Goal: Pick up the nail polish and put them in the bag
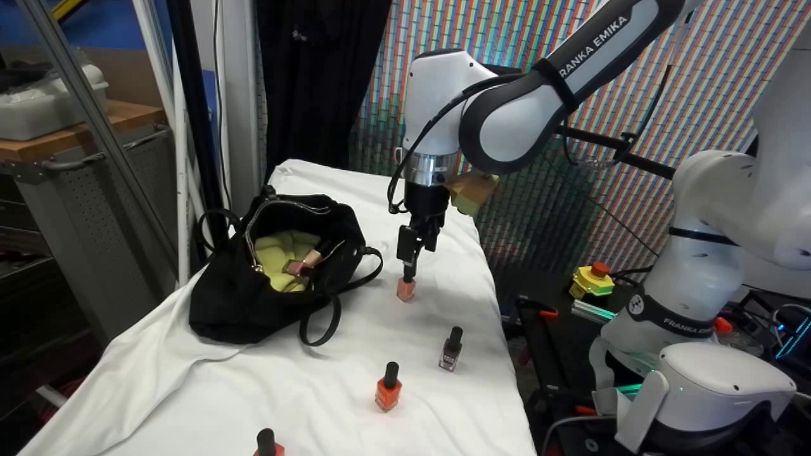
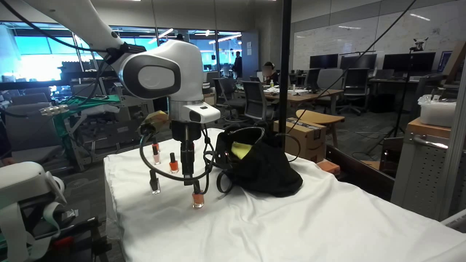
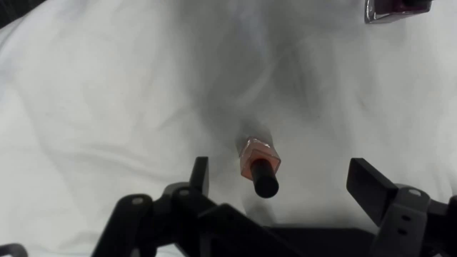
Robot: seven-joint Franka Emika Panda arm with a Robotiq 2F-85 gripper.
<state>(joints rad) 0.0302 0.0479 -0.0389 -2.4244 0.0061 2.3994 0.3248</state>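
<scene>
A coral nail polish (image 3: 259, 160) with a black cap stands upright on the white cloth, also seen in both exterior views (image 1: 406, 291) (image 2: 198, 200). Open and pointing down, my gripper (image 3: 279, 173) has its fingers apart on either side of that cap, touching neither side; the cap is closer to the left finger (image 3: 200, 175). Other nail polish stands nearby: a dark purple one (image 1: 449, 354), an orange-red one (image 1: 388, 394), a pale pink one (image 2: 156, 158). The black bag (image 1: 231, 310) gapes open, with pinkish nail polish (image 1: 310, 259) on its yellow-green inside.
A white cloth (image 1: 355, 354) with wrinkles covers the table. The bag's strap loop (image 1: 322, 326) lies on it, between bag and bottles. Another red bottle (image 1: 268, 448) is cut off at the frame's lower edge. The table's edge drops off on the robot base's side.
</scene>
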